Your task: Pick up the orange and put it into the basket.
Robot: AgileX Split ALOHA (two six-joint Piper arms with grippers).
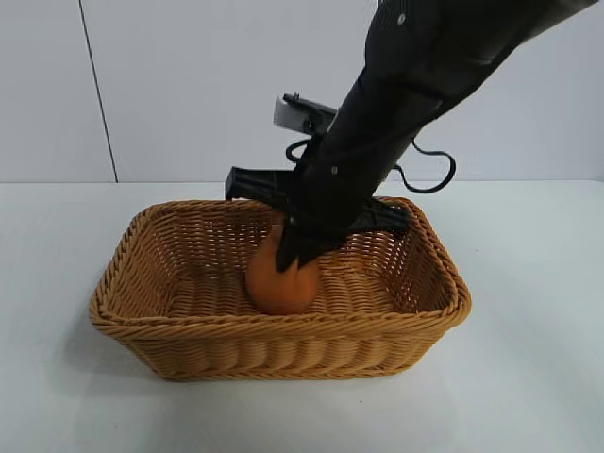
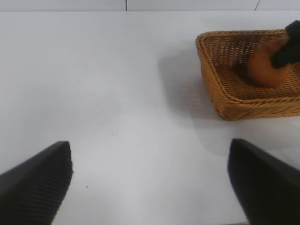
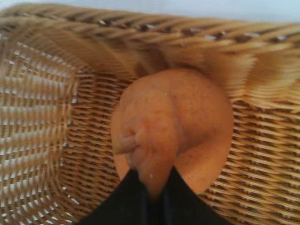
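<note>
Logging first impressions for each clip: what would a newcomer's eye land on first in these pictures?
First, the large tan woven wicker basket in the middle of the white table, with the black right arm reaching down into it. Its right gripper sits on the top of the lumpy burnt-orange orange inside the basket. The left gripper hangs open over bare table beside the basket.

White tabletop (image 1: 528, 311), pale wall panels (image 1: 189, 85) behind it, 1 dark vertical seam (image 1: 97, 90) at left
</note>
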